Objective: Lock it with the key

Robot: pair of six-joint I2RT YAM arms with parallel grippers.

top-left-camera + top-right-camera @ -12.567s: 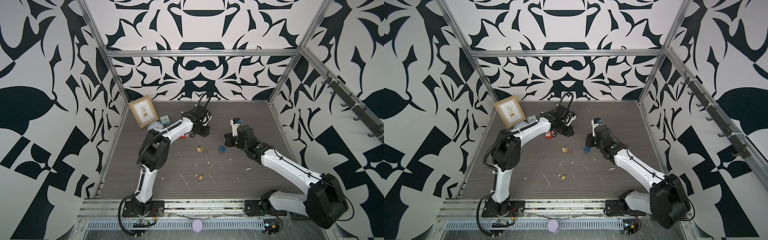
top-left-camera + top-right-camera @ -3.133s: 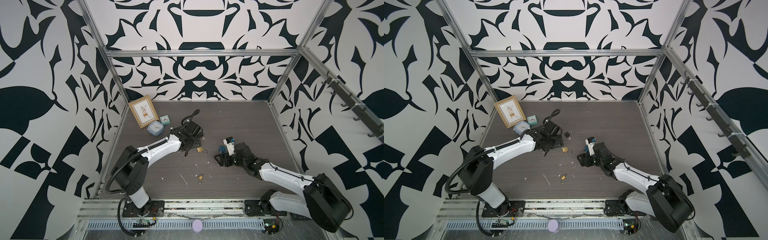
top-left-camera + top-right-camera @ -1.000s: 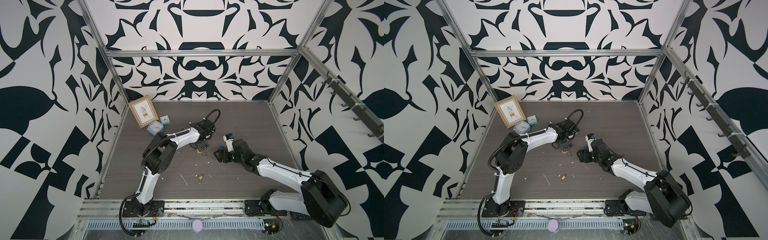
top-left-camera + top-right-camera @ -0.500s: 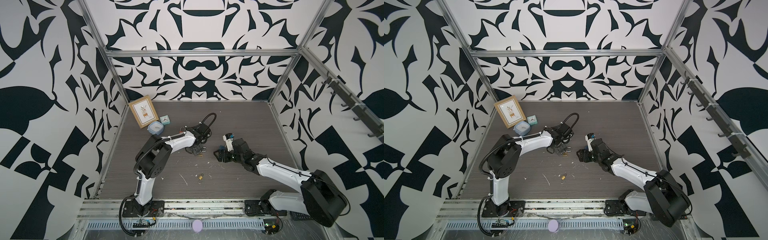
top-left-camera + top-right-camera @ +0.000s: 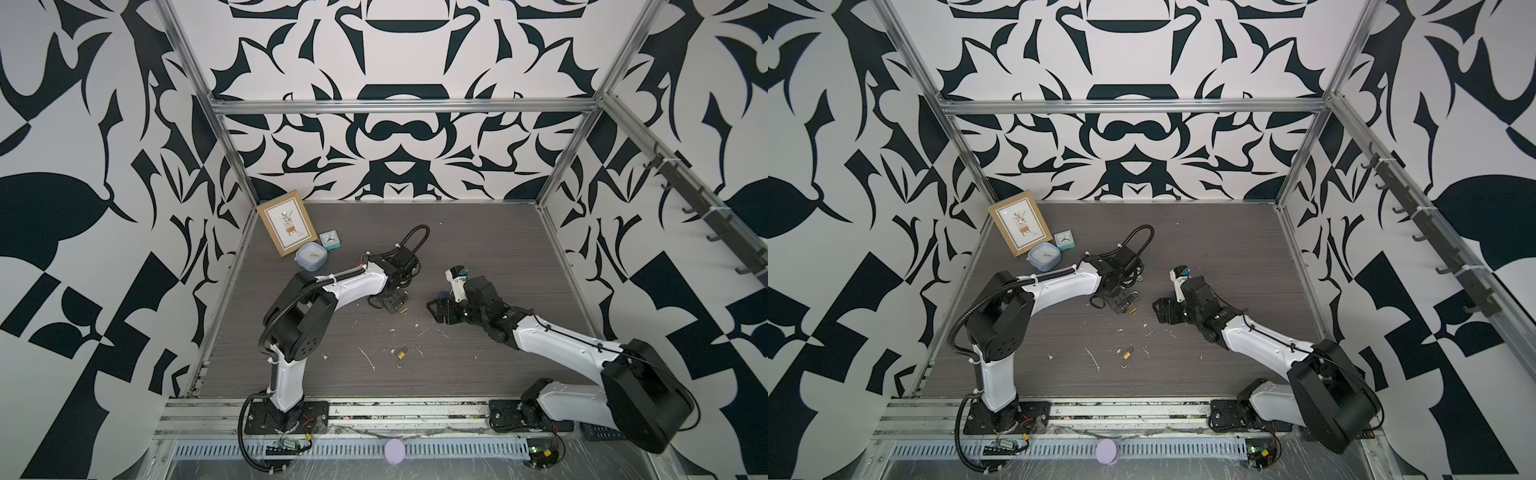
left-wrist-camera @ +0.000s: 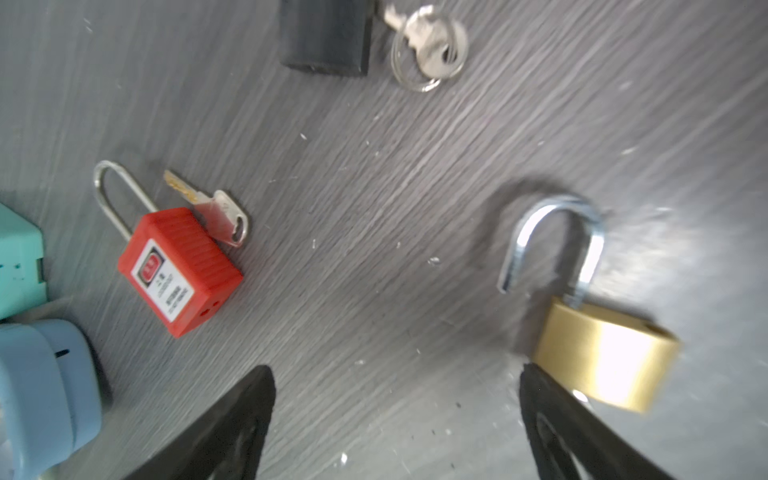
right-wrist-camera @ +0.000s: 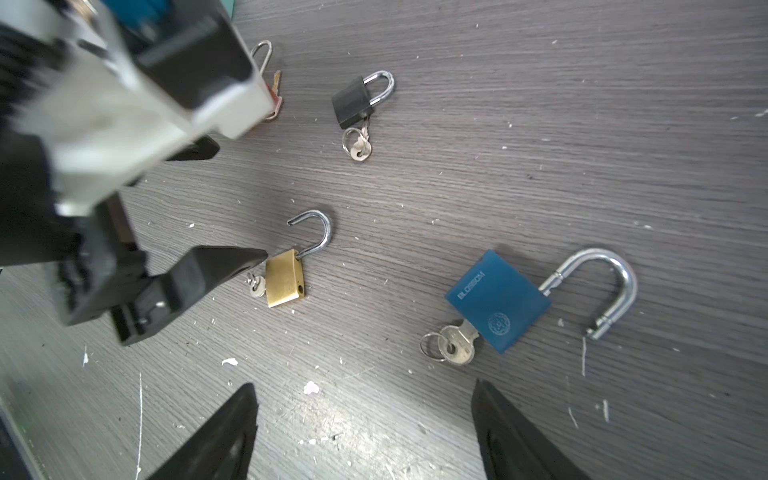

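Right wrist view: our left claw (image 7: 235,199) has just dropped, spread, one finger seemingly touching the open brass padlock (image 7: 284,278), key (image 7: 257,286) inserted, on the tabletop (image 7: 540,166). Our right claw (image 7: 363,388) hovers spread, so gripping likely comes next.

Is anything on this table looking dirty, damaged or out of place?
White flecks and thin scratch marks are scattered over the grey table. The brass padlock and the blue padlock lie with shackles swung open.
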